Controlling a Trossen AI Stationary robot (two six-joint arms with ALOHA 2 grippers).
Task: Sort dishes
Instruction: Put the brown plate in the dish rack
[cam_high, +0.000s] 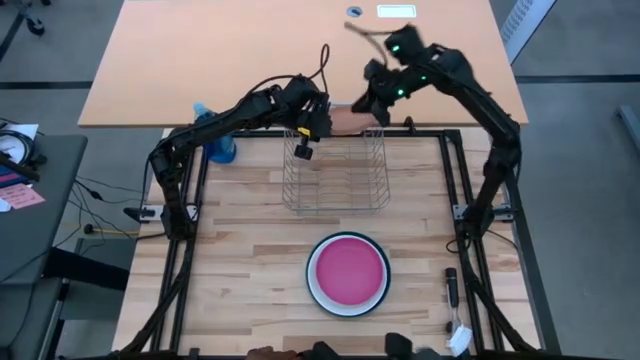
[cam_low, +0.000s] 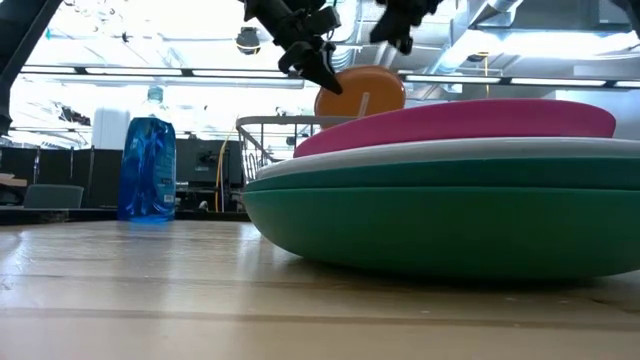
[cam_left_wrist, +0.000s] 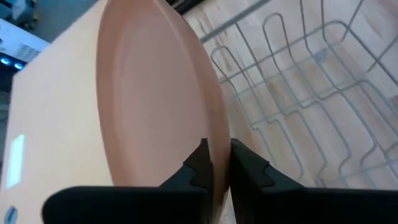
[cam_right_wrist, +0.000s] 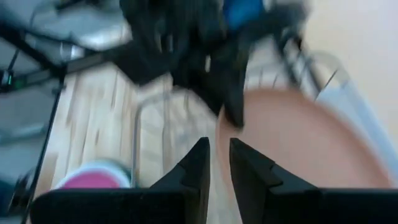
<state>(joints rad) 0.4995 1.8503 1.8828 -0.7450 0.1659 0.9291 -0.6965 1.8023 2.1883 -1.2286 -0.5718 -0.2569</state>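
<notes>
A salmon-orange plate stands on edge in the air over the far end of the wire rack, with my left gripper shut on it. My right gripper hovers just beyond and above the plate, partly open, with nothing between its fingers. Near the table's front edge lies a stack of dishes: a magenta plate on top, a white one under it and a dark green one at the bottom, resting on the wood. My left gripper pinches the plate's rim between its two fingers, one on each face. The fingers come slanting down from the table's left onto the upper left of the rim. The plate is on edge, lifted clear above the rack.
A blue spray bottle stands at the far left beside the rack. A dark tool and a small white thing lie near the front right. The rack's slots hold nothing. An orange table lies beyond the far edge.
</notes>
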